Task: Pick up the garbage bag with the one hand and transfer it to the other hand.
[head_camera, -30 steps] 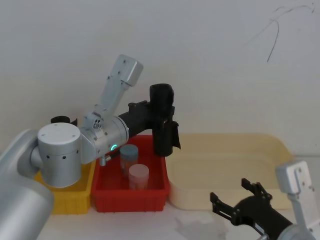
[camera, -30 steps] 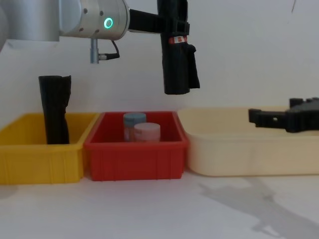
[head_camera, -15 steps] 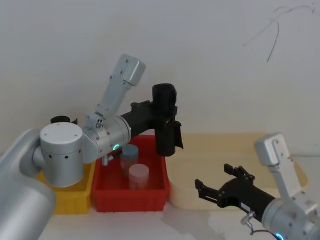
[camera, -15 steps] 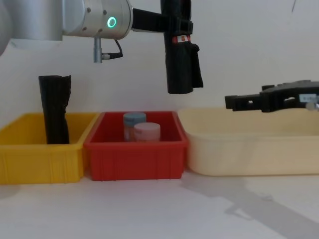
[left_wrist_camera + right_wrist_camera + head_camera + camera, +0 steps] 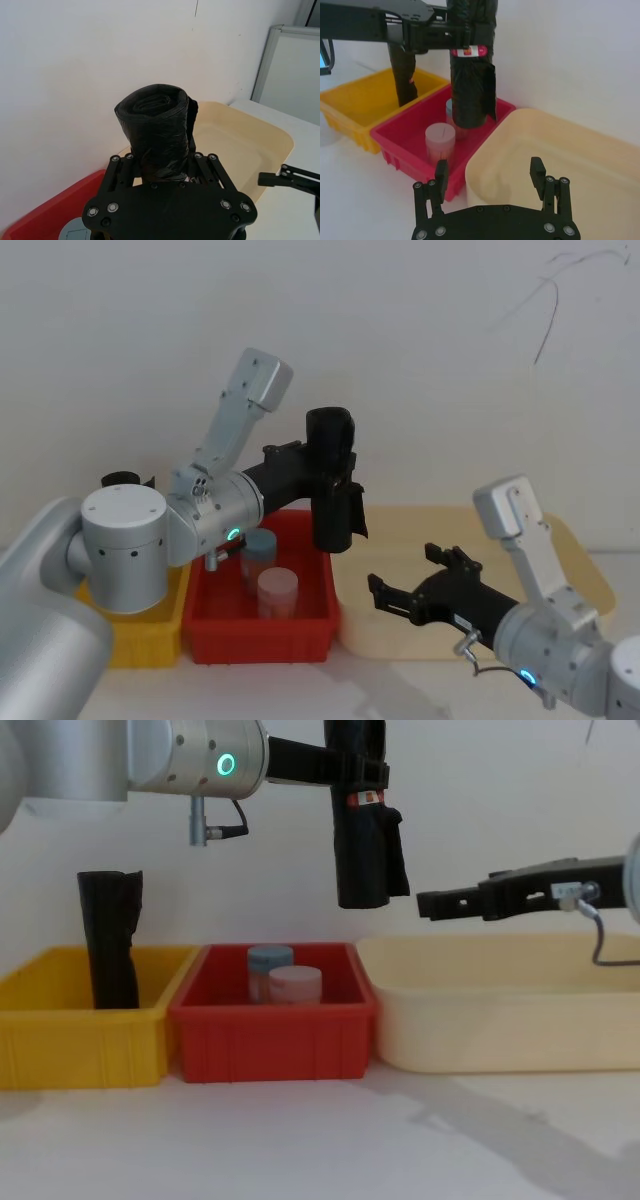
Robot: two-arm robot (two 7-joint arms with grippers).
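The garbage bag (image 5: 365, 840), a black roll with a red-and-white label band (image 5: 469, 51), hangs upright in the air above the right end of the red bin (image 5: 270, 1030). My left gripper (image 5: 328, 462), on the arm with the green ring, is shut on the roll's upper part; the left wrist view shows its fingers (image 5: 118, 165) clamped around the garbage bag (image 5: 157, 125). My right gripper (image 5: 403, 572), on the arm with the blue light, is open over the cream tray (image 5: 560, 535). It points at the roll from the right and stands a little apart (image 5: 428, 904).
A yellow bin (image 5: 60, 1040) at the left holds a second black roll (image 5: 110, 935). Two lidded jars, blue (image 5: 270, 960) and pink (image 5: 295, 984), stand in the red bin. The wide cream tray (image 5: 500, 1020) lies under my right arm. A white wall is close behind.
My right gripper has risen from low at the right and moved left toward the garbage bag. The left gripper with the roll has barely shifted.
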